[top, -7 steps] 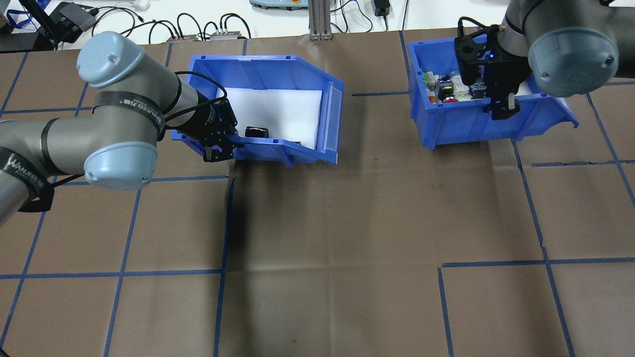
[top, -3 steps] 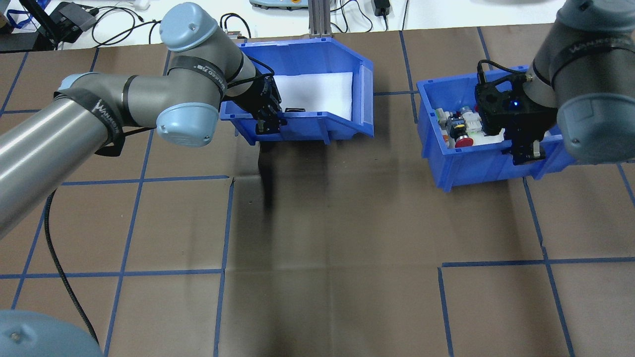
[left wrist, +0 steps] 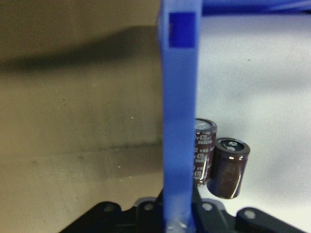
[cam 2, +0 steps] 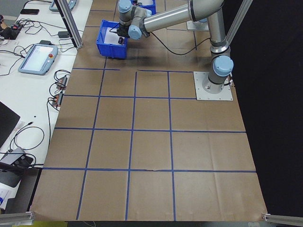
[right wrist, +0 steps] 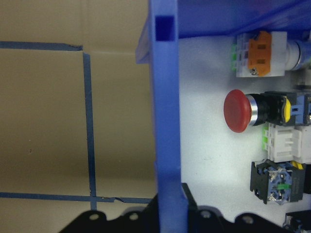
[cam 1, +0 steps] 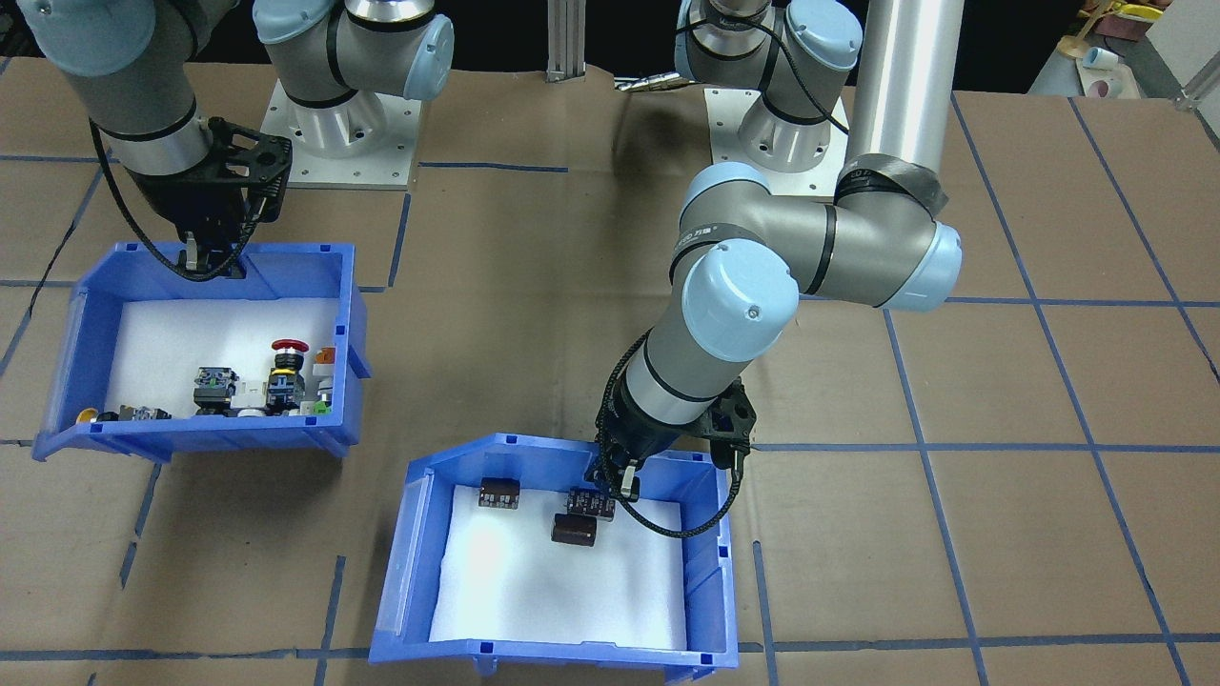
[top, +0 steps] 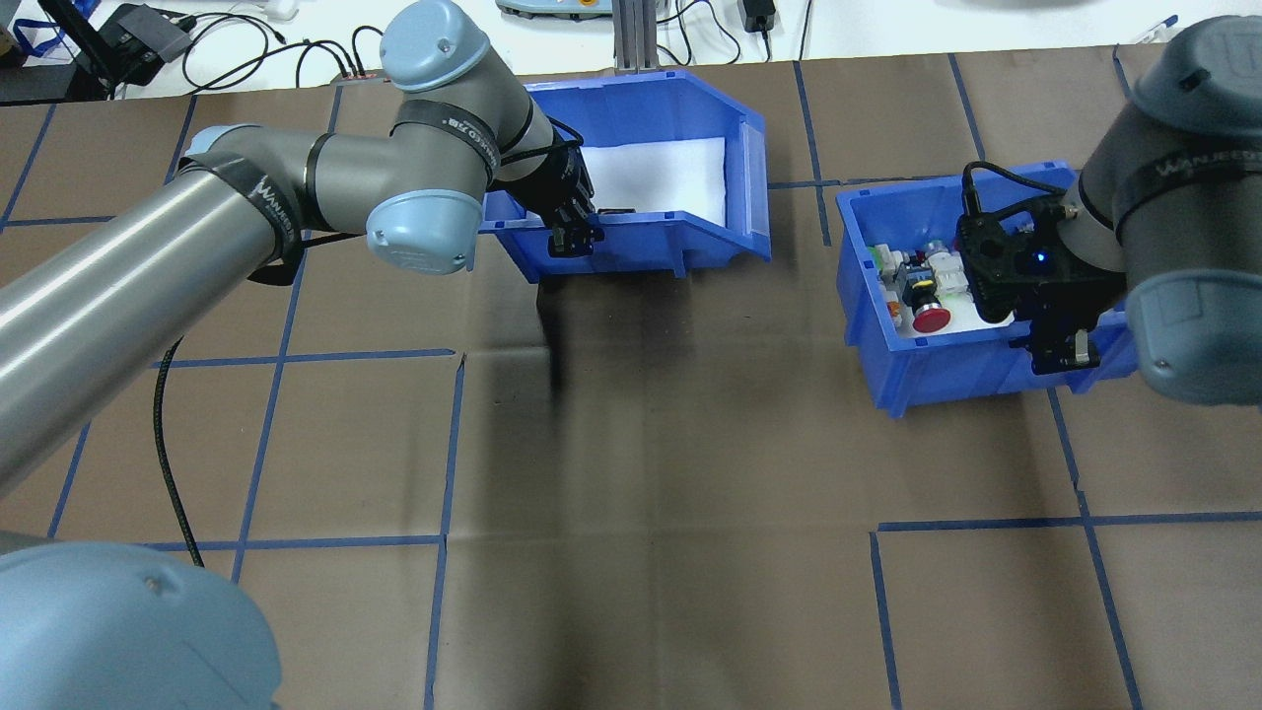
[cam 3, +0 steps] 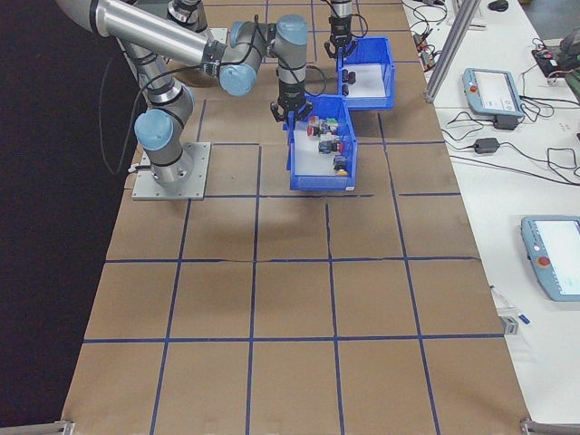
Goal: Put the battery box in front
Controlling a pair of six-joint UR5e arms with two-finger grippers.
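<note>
Battery box point(top: 631, 212), the blue bin with white foam lining, is held by the left gripper point(top: 575, 237), which is closed on the bin's wall nearest the robot; in the left wrist view this blue wall point(left wrist: 179, 121) runs straight up from between the jaws. Just inside the wall from the gripper, two dark cylinders point(left wrist: 221, 162) lie side by side on the foam, and the front-facing view shows a third one point(cam 1: 498, 494) a little further along the same wall. The box extends away from the gripper toward the far edge of the table point(top: 641, 493), with its open front turned toward the other bin.

The right gripper point(top: 1060, 353) is likewise clamped on the robot-side wall of the second blue bin point(top: 922, 370). Beyond its fingers, inside this bin, lie a red push-button point(right wrist: 248, 110), an orange switch block point(right wrist: 260, 53) and other small parts. The two bins are apart from each other, the second one nearer to the robot than the battery box.
</note>
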